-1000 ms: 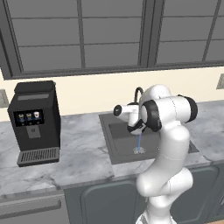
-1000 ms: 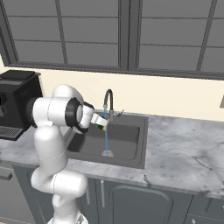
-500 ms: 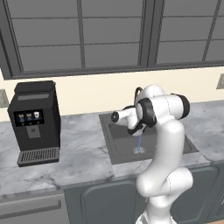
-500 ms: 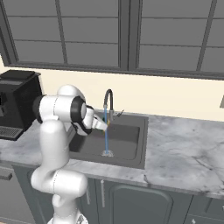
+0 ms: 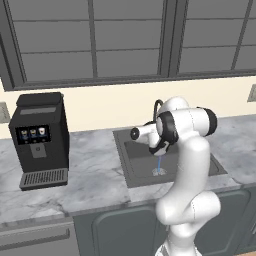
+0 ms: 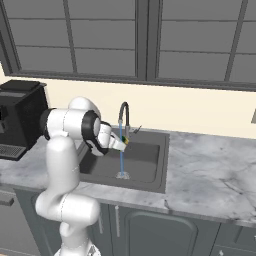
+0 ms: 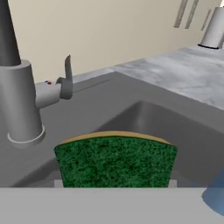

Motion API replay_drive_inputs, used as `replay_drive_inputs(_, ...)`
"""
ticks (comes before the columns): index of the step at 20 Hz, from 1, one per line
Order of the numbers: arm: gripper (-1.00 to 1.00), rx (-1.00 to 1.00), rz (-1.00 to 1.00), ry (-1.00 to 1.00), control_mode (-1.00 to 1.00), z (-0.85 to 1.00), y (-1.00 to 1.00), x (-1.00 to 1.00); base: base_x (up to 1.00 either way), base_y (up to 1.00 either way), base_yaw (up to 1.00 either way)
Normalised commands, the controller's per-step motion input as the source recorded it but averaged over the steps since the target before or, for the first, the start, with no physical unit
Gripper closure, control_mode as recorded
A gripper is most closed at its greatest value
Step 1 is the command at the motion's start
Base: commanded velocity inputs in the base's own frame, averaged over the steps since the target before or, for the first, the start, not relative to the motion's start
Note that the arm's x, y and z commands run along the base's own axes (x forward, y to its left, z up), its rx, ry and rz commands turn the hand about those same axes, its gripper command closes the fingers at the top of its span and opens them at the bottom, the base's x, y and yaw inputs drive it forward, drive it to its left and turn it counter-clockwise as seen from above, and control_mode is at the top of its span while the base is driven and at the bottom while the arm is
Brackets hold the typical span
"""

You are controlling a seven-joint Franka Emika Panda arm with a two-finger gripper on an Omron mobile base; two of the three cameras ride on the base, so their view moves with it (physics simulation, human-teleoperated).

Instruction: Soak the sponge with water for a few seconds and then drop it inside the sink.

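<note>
The gripper [image 6: 123, 143] is clenched on the sponge [image 7: 116, 160], low and central in the hand view, over the sink [image 7: 175, 127]. The right base view shows the water [image 6: 121, 162] falling into the basin beside the faucet [image 6: 123, 117]; the coffee machine [image 5: 40, 140] stands at the left.

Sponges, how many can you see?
1. The sponge, green side showing, sits pinched in the gripper over the sink, beside the water under the faucet. The arm could hide others.
</note>
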Motion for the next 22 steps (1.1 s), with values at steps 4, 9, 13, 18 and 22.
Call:
replay_drive_inputs(4,1.0,0.03,-0.01,-0.04,-1.0,0.0,0.01,-0.44,0.0,0.0,0.0)
replay_drive_inputs(9,1.0,0.0,0.0,-0.13,-1.0,0.01,0.31,-0.42,0.0,0.0,0.0)
replay_drive_inputs(13,1.0,0.0,-0.03,-0.06,-1.0,0.01,0.19,-0.07,0.0,0.0,0.0)
replay_drive_inputs(18,1.0,0.0,0.0,0.0,-1.0,0.0,0.0,0.0,0.0,0.0,0.0)
replay_drive_inputs(22,1.0,0.0,-0.04,0.0,-1.0,-0.04,-0.12,0.0,0.0,0.0,0.0)
